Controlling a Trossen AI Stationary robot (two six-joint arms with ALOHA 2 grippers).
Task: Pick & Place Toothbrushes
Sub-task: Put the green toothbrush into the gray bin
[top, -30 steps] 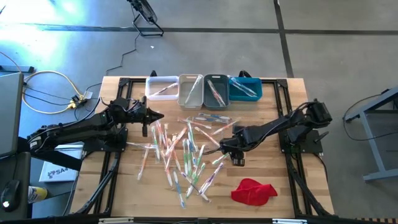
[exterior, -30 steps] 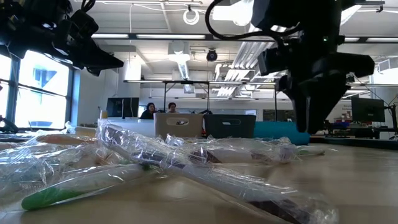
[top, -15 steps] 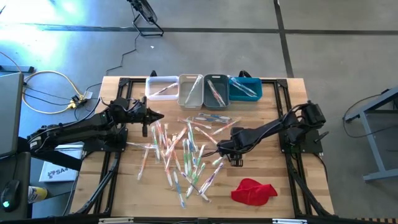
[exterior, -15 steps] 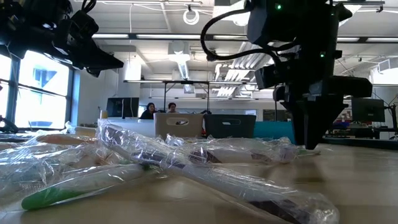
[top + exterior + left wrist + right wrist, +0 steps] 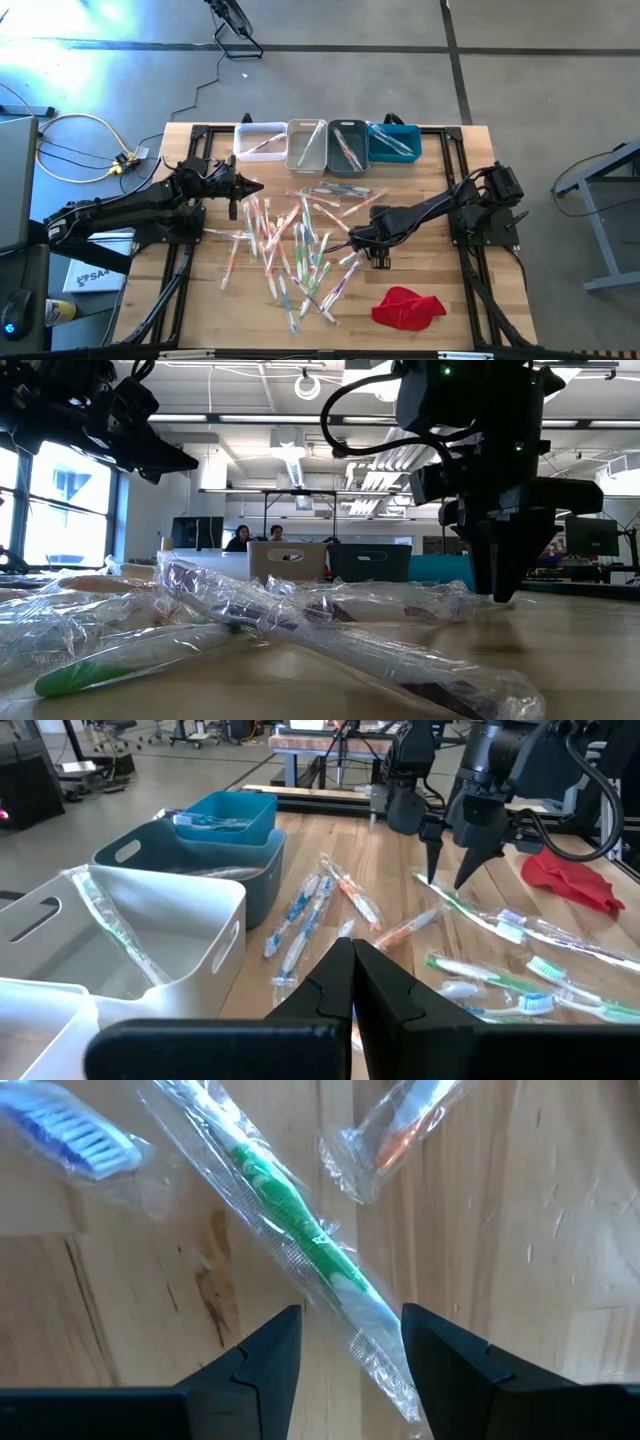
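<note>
Many wrapped toothbrushes [image 5: 290,245] lie scattered flat on the wooden table's middle. My right gripper [image 5: 372,252] points down at the pile's right edge, open. Its fingers [image 5: 270,1355] stand on either side of a green toothbrush [image 5: 290,1200] in its clear wrapper, near its handle end; whether they touch the wrapper cannot be told. My left gripper [image 5: 352,970] is shut on nothing and hangs above the table at the far left [image 5: 252,186], near the white bin [image 5: 260,140].
Four bins stand in a row along the far edge: white, beige [image 5: 307,145], grey [image 5: 348,148] and blue [image 5: 394,143], each with a toothbrush or two inside. A red cloth [image 5: 408,307] lies near the front right. An orange toothbrush [image 5: 405,1125] lies just beyond the green one.
My right gripper has sunk a little toward the table over the green toothbrush, still open, and is still sinking.
</note>
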